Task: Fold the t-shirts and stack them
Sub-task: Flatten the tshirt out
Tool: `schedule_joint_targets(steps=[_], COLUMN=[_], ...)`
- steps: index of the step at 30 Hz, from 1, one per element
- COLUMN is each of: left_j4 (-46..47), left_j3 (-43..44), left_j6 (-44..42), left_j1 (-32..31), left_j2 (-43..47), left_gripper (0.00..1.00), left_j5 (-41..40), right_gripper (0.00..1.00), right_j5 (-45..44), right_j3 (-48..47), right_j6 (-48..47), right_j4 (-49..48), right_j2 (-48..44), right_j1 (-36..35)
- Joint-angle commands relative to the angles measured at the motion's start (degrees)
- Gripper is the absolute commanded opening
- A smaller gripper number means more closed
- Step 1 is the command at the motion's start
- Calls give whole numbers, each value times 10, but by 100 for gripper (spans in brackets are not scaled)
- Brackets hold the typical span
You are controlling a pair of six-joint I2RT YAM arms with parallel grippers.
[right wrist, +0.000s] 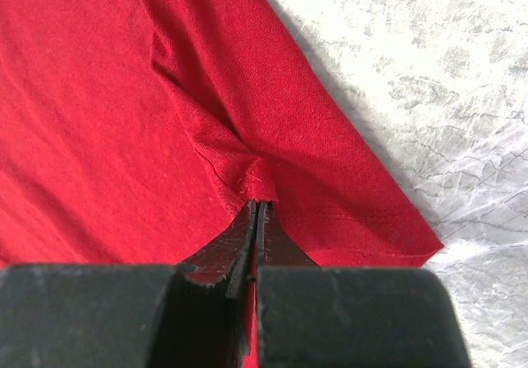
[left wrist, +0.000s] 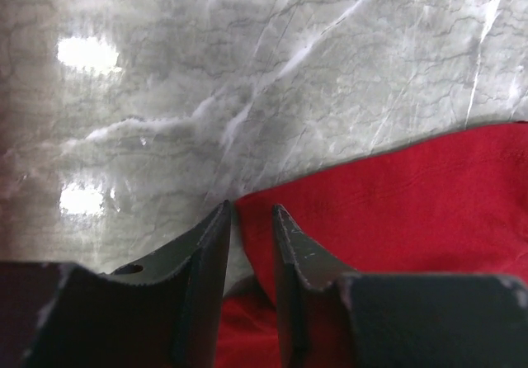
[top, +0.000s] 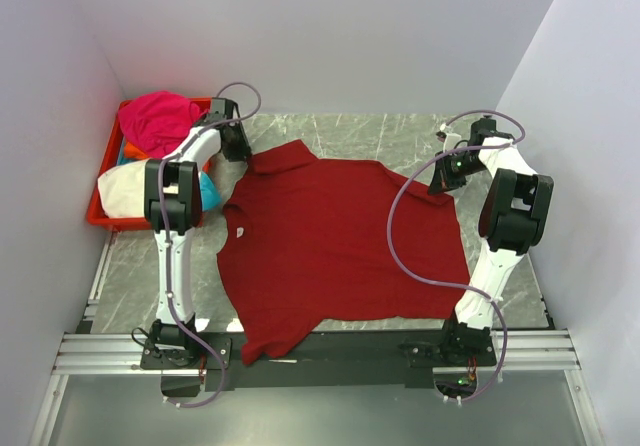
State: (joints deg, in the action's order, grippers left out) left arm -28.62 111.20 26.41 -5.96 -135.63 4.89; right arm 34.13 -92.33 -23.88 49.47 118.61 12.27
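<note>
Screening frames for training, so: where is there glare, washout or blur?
Left wrist: two glare spots on the marble table, whole view slightly soft. Right wrist: table washed out at upper right, dark red t-shirt weave crisp. Top external: even light, soft shadows only.

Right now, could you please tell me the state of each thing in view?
red shirt: unfolded, spread flat on the table.
left gripper: jaws slightly apart astride the shirt's edge, not clamped.
right gripper: shut, pinching a fold of the red shirt.
other shirts: crumpled, unfolded, heaped in the crate.
crate: upright, holding that heap.
</note>
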Motion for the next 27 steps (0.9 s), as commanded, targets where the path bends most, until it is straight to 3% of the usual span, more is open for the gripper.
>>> schedule_joint_targets(steps=[1, 5, 9, 16, 27], left_j4=[-34, -49, -37, 41, 151], left_j3=[30, 58, 48, 12, -53], left_j6=[-15, -24, -29, -49, -65], left_j1=[-11, -14, -16, -11, -2], left_j2=[-30, -50, -42, 55, 232], left_gripper=[33, 20, 0, 0, 0], left_j5=[-10, -8, -8, -5, 21], right_gripper=[0, 0, 0, 0, 0], right_j5=[10, 9, 4, -42, -147], right_j3=[-15, -7, -6, -14, 86], right_j6=[1, 0, 1, 11, 22], right_j4=[1, -1, -3, -22, -131], right_j2=[-13, -16, -19, -29, -193], right_j1=[4, 4, 4, -9, -53])
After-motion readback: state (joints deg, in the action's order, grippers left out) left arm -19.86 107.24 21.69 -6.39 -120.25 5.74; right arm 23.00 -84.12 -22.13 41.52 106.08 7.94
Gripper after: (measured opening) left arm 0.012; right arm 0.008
